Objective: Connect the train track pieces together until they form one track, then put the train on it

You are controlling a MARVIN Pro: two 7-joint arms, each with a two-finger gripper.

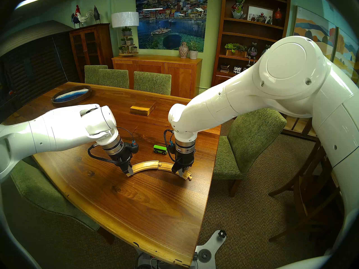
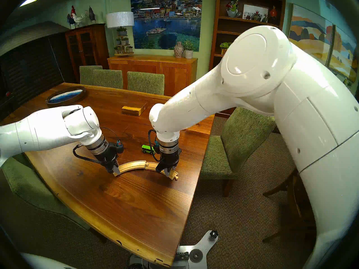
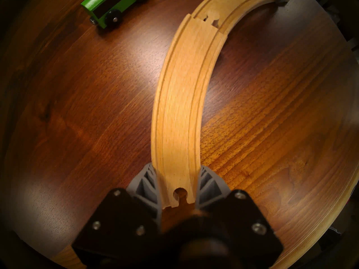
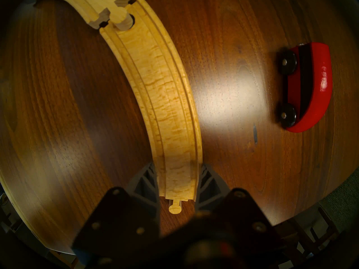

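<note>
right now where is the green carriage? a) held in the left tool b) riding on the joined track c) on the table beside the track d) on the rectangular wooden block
c: the green carriage stands on the table on its own wheels, on the far side of the curved track pieces and apart from them; each tool grips a track end, not the carriage.
</note>
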